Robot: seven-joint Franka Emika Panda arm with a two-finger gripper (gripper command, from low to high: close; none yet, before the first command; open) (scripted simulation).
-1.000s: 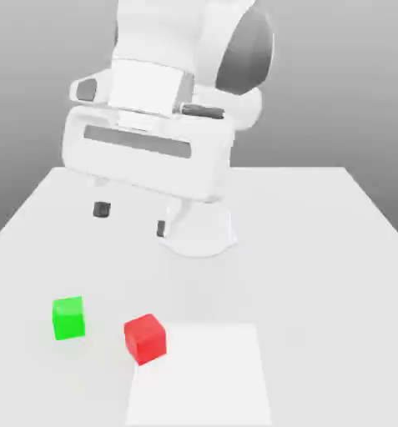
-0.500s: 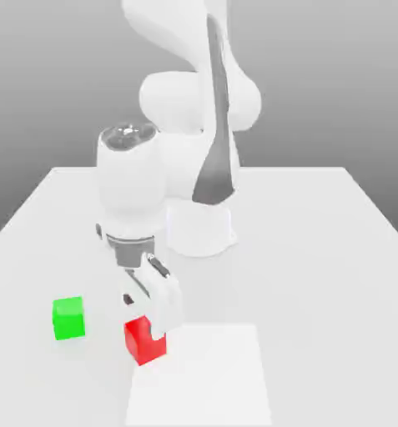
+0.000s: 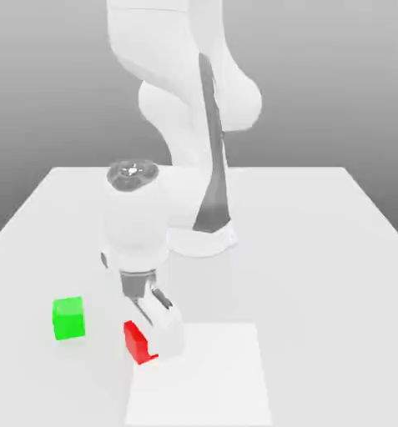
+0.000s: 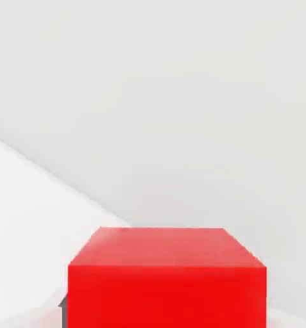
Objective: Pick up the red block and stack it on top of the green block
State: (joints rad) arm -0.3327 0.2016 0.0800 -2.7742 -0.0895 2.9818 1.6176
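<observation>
While the white Panda arm [image 3: 181, 125] bends down from the top centre of the exterior view, its end effector [image 3: 152, 334] sits low in the lower left of the frame, right at the small red cube-shaped block [image 3: 137, 342]. That block rests on the flat white surface [image 3: 319, 250], at the left edge of a brighter white square patch [image 3: 206, 375] that fills the lower centre of the frame. The white body of the end effector covers the block's right part, leaving its left face and a strip of its top showing. Whether the fingers are spread around the block or pressed against it cannot be told from either picture. The small green cube-shaped block [image 3: 68, 318] stands on the same surface toward the left of the frame, near the red one but apart from it, with bare surface between the two. The arm's round white base [image 3: 204, 238] sits near the frame's centre, behind both blocks. From the hand view the red block [image 4: 167, 277] is very close, taking up the lower centre of the frame, its top face and one side face both showing against the pale surface [image 4: 181, 96].
</observation>
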